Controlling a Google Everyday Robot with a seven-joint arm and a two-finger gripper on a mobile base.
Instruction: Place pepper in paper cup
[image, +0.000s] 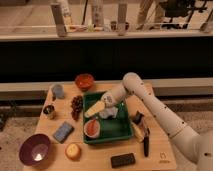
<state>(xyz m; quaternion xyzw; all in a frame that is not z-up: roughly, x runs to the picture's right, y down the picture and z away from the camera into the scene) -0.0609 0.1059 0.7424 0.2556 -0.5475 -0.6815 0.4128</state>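
A short white paper cup (92, 129) stands in the front left of a green tray (120, 131). Red-orange fills its mouth, which looks like the pepper (92, 127) lying inside. My gripper (91, 112) hangs over the tray's back left, just above and behind the cup. Its pale fingers (97, 108) point down to the left, open, with nothing between them. The white arm reaches in from the right.
Left of the tray are dark grapes (76, 105), a grey-blue mug (58, 91), a small can (49, 111), a blue sponge (63, 131), a purple bowl (34, 149) and a round yellow fruit (73, 150). An orange bowl (84, 80) sits behind. Dark items (122, 160) lie at the front right.
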